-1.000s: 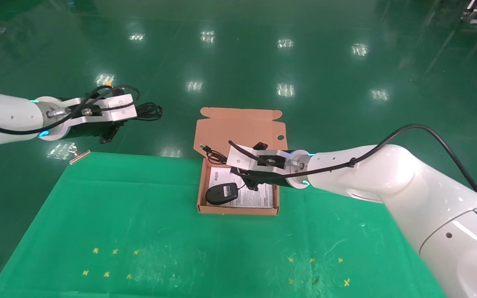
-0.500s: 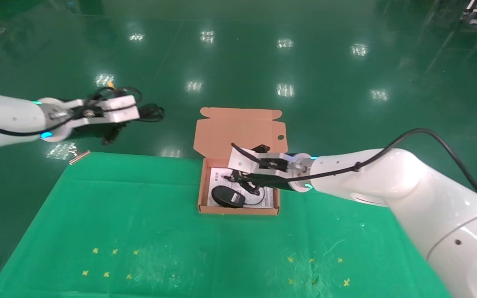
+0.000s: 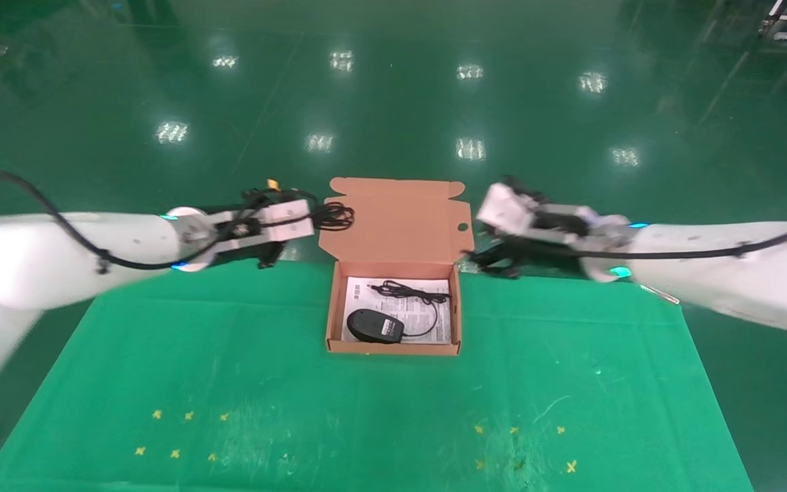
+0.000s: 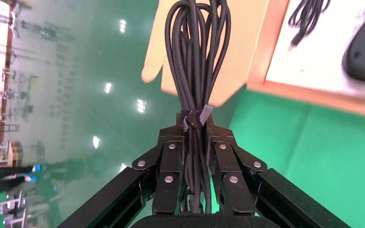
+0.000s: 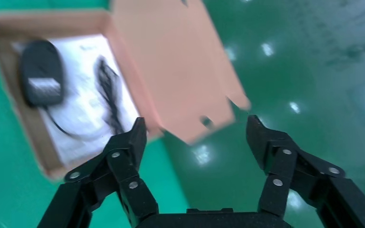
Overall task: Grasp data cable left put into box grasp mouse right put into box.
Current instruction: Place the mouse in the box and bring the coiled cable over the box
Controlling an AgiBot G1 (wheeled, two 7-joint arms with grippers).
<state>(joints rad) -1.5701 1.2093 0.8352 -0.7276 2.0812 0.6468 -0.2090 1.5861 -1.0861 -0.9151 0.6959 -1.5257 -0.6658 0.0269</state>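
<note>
My left gripper (image 4: 196,142) clenched the looped black data cable (image 4: 197,61) just left of the orange-brown cardboard box's (image 3: 393,346) lid, the small black oval mouse (image 3: 374,326) lay inside it, and my right gripper (image 5: 196,135) hung released beside its right edge.

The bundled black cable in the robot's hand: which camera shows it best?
The left wrist view: the data cable fills it, pinched in the left hand. The head view shows only small loops beside the box. The right wrist view misses it.
</note>
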